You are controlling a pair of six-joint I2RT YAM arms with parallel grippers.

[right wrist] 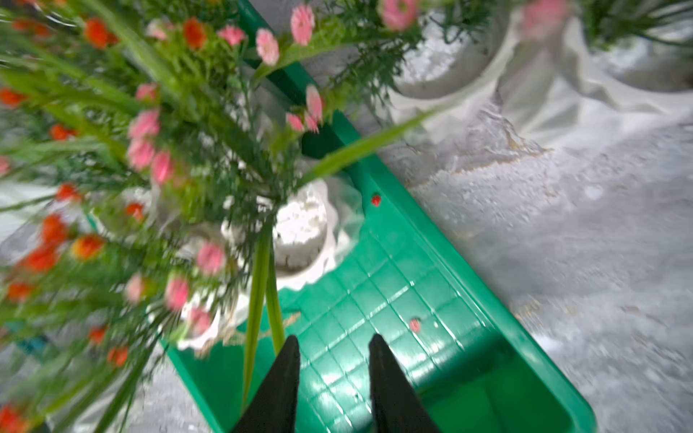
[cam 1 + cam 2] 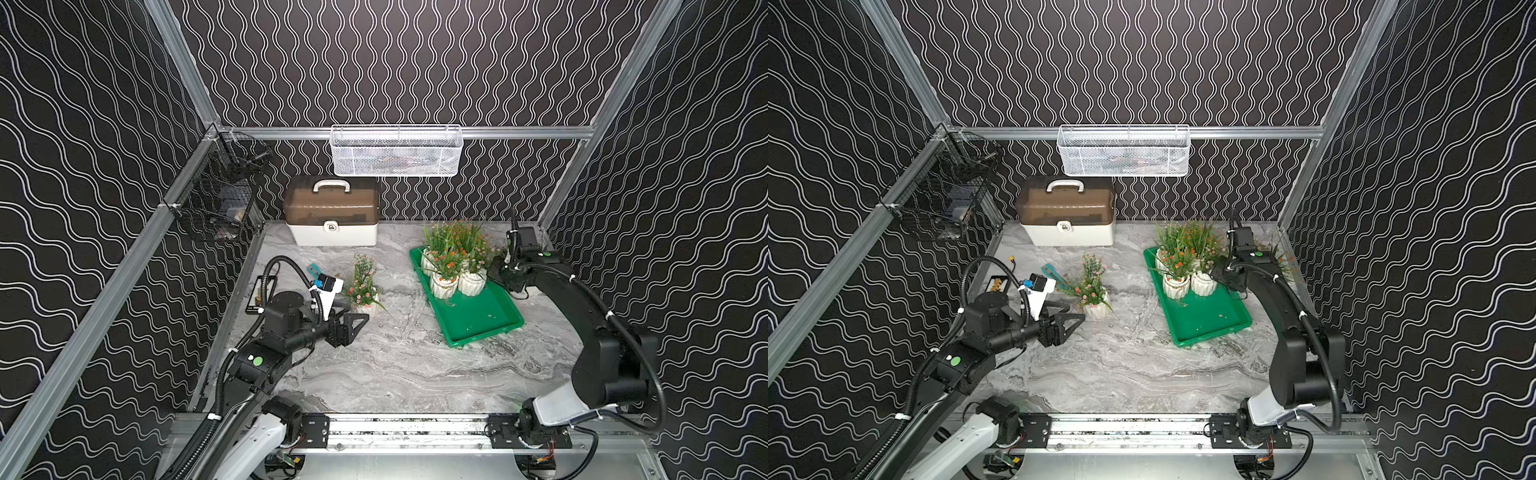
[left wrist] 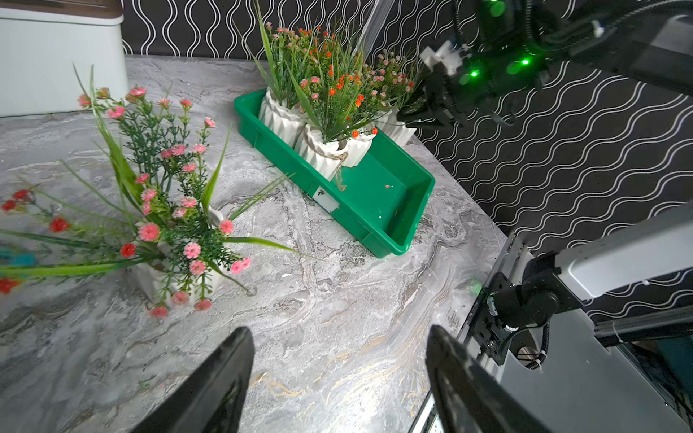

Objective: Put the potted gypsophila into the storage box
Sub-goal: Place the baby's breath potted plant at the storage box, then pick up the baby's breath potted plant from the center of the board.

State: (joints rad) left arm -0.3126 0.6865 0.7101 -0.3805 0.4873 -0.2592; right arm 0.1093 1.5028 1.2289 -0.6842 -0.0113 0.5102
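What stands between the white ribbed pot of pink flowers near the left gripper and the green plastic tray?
Nothing visible: bare grey marble tabletop lies between the white ribbed pot and the green plastic tray, whose near half holds no pots.

Green storage box; white ribbed pots (pink, orange-red flowers); grey marbled table; black wavy-lined walls.
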